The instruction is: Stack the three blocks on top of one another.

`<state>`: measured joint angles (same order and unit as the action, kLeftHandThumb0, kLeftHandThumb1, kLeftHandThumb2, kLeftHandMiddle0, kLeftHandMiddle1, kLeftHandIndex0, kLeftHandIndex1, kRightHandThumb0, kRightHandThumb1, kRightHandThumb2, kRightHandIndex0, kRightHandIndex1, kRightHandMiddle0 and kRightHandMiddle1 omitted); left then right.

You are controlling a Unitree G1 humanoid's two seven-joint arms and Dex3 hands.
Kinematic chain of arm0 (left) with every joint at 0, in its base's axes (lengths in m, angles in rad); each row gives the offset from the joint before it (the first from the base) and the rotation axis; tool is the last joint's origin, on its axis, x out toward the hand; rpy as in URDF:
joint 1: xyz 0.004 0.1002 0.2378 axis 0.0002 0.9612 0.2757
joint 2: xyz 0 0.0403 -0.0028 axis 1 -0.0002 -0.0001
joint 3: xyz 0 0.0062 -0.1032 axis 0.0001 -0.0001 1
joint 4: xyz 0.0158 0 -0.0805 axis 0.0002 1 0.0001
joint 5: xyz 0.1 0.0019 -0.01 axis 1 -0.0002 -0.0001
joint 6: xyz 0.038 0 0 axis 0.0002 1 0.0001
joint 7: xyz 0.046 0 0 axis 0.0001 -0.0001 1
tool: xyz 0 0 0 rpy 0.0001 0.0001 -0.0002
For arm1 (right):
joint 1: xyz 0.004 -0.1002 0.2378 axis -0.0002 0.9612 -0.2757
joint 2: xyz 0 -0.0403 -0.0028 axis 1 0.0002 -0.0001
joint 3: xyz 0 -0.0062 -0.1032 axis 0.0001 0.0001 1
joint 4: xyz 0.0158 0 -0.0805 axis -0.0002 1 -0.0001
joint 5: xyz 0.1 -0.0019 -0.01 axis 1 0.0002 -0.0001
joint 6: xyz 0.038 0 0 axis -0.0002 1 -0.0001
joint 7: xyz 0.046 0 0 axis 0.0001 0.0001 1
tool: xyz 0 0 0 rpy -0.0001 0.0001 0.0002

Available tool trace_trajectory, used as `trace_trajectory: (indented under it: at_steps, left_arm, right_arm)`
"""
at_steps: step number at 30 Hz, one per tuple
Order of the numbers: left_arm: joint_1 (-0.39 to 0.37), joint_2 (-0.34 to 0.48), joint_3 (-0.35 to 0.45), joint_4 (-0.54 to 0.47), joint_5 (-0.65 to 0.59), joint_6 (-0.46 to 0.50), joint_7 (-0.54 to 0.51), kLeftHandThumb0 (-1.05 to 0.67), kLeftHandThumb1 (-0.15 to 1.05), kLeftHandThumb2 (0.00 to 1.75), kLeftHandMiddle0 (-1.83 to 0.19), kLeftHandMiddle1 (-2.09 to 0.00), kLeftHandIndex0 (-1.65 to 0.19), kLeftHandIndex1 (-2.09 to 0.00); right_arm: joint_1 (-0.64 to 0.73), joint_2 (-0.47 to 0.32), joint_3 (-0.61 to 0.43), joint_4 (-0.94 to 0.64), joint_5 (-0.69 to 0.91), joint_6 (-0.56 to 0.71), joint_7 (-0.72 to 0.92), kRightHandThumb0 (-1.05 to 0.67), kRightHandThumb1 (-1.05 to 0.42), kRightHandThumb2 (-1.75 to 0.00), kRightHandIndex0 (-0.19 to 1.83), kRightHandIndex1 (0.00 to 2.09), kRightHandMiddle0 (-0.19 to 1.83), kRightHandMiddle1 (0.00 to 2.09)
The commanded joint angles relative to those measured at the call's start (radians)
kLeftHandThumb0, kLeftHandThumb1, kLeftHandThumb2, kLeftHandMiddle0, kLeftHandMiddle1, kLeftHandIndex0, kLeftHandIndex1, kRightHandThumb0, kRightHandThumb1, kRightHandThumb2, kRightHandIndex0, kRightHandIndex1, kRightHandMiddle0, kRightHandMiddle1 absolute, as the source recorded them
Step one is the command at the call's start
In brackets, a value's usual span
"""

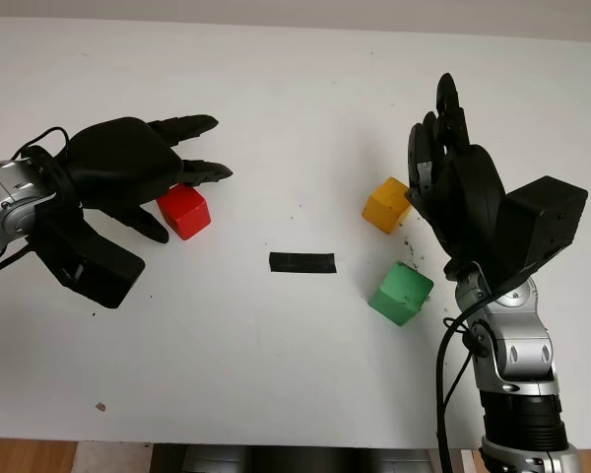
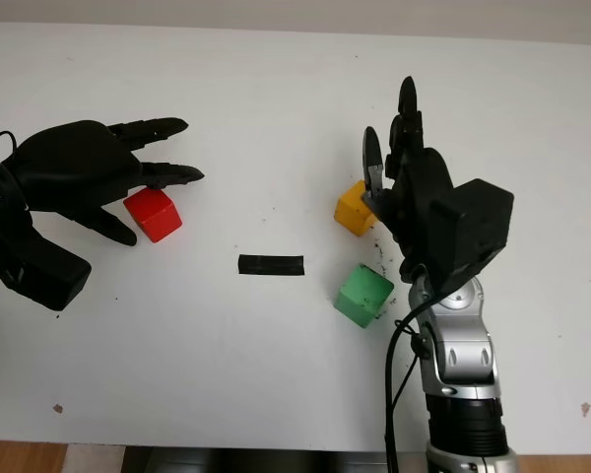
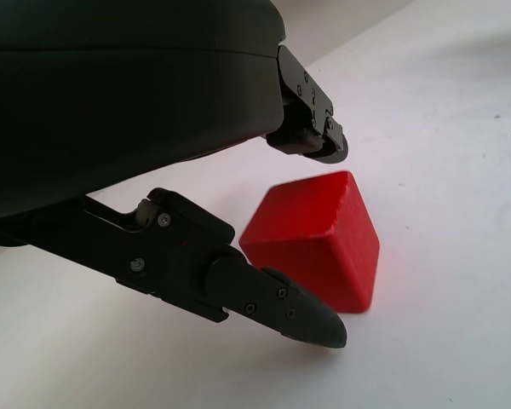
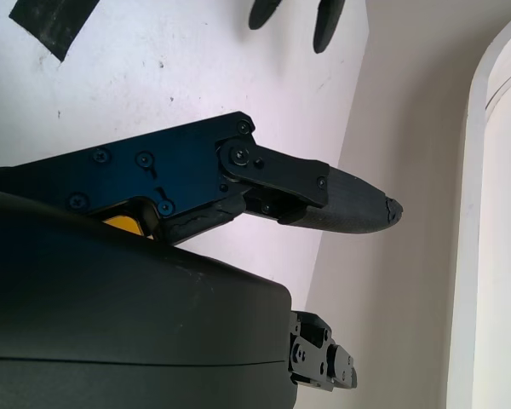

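A red block (image 1: 184, 211), a yellow block (image 1: 385, 204), a green block (image 1: 401, 293) and a black tape strip (image 1: 301, 263) sit on the white counter (image 1: 276, 374).

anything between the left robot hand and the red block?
Nothing visible. The left robot hand is open and arched over the red block, fingers on either side, with only bare table around it. The yellow block and green block sit far off by the right robot hand.

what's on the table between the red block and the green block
A strip of black tape lies on the white table between the red block and green block, seen from both eye views.
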<state>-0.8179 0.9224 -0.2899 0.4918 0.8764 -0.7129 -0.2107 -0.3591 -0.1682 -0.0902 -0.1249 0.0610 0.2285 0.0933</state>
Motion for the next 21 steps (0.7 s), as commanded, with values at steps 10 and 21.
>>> trace_trajectory:
  at_steps: [10, 21]
  left_arm:
    - [-0.024, 0.019, -0.051, 0.009, 0.107, -0.032, 0.147, -0.58, 0.9, 0.05, -0.05, -0.06, -0.44, -0.59]
    - [-0.017, 0.047, -0.077, -0.039, 0.271, -0.006, 0.372, -0.45, 0.95, 0.06, -0.16, -0.07, -0.39, -1.08]
  right_arm:
    - [0.011, -0.006, -0.008, -0.036, 0.0, 0.011, 0.0, -0.7, -1.05, -0.67, -0.19, 0.0, -0.19, 0.0]
    - [0.016, -0.006, -0.008, -0.037, 0.001, 0.007, 0.0, -0.71, -1.05, -0.66, -0.19, 0.0, -0.19, 0.0]
